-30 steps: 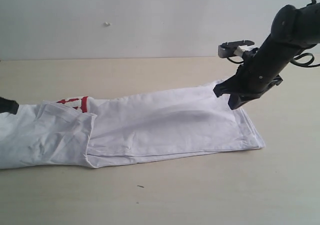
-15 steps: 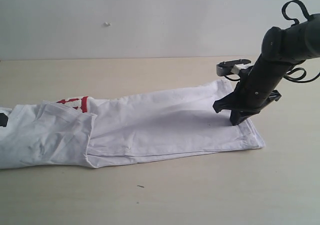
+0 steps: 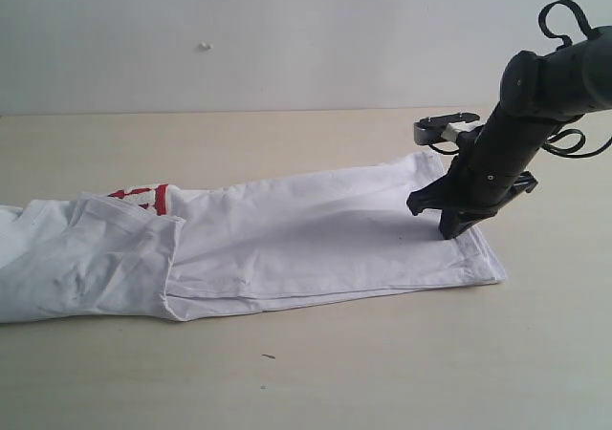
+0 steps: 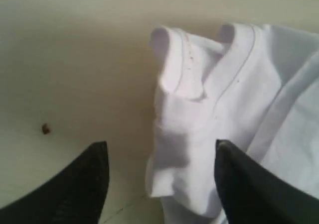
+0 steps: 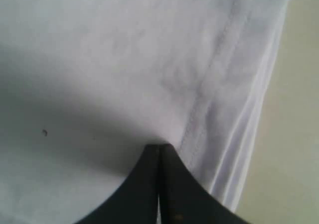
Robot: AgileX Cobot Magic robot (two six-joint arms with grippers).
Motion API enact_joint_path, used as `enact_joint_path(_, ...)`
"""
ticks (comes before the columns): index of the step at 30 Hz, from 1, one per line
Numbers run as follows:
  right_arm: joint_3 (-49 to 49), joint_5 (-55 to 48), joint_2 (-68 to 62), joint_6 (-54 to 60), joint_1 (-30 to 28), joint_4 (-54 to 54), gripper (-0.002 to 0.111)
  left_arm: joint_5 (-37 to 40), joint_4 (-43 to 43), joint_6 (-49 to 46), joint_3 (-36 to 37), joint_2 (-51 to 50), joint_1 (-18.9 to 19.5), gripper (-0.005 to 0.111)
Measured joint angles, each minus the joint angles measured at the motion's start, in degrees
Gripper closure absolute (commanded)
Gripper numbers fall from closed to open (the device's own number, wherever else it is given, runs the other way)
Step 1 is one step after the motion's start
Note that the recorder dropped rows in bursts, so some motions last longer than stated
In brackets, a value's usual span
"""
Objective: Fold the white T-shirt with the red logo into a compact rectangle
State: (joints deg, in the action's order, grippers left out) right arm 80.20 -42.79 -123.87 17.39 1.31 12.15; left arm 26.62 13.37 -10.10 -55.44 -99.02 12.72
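The white T-shirt (image 3: 287, 239) lies on the tan surface (image 3: 363, 373), folded into a long strip running from the left edge towards the right; the red logo (image 3: 143, 198) peeks out at its far edge near the left end; the right end effector (image 3: 449, 225) is clenched, its tips set down on the shirt's right end beside the hem seam; the left end effector (image 4: 160, 145) is released, its jaws wide apart over the shirt's rumpled left end, gripping nothing
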Motion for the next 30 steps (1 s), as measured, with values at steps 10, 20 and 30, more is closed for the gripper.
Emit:
enact_joint_path(10, 0.00, 0.09, -0.01, 0.86, 0.00, 0.00, 0.108, 1.33, 16.70, -13.85, -5.39, -14.26, 1.88, 0.048)
enact_joint_path(20, 0.00, 0.60, -0.12, 1.23, 0.00, 0.10, 0.108, 8.23, 18.33, -14.33, -6.79, -15.36, 1.98, 0.107)
enact_joint_path(30, 2.10, -2.03, -0.71, 1.23, 0.00, 0.47, 0.108, 15.48, 25.00, -14.44, -10.02, -6.04, 0.50, 0.107)
